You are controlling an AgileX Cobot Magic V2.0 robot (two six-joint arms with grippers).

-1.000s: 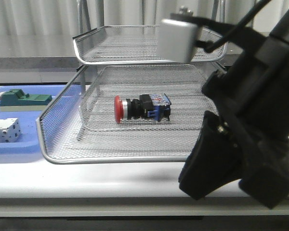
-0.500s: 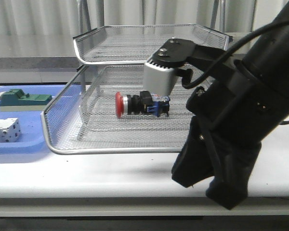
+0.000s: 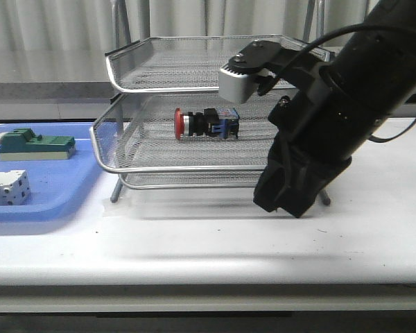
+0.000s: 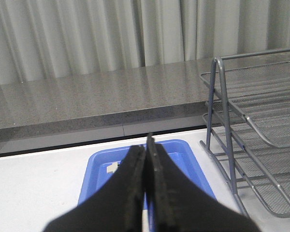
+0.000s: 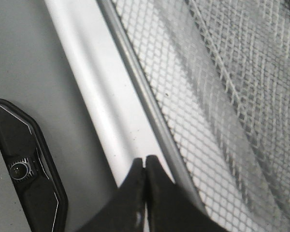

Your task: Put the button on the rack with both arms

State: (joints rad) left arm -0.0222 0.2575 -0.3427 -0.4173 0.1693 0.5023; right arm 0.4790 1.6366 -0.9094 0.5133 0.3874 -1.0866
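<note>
The button (image 3: 206,125), red head pointing left, lies on its side in the middle mesh tray of the rack (image 3: 168,168). My right gripper (image 3: 286,200) hangs low at the tray's front right corner, shut with nothing between its fingers. In the right wrist view the closed gripper (image 5: 145,162) sits just outside the tray's metal rim (image 5: 144,104); I cannot tell whether it touches. My left gripper (image 4: 146,148) is shut and empty, held level in front of the table, short of the blue tray (image 4: 189,159). It is out of the front view.
A flat blue tray (image 3: 52,202) left of the rack holds a green block (image 3: 35,143) and a white terminal block (image 3: 7,189). A grey counter (image 4: 101,96) and curtains stand behind the table. A black device (image 5: 25,166) lies below the table edge.
The middle tray with the button has slid back into the rack, away from the camera. My right arm followed it inward and downward.
</note>
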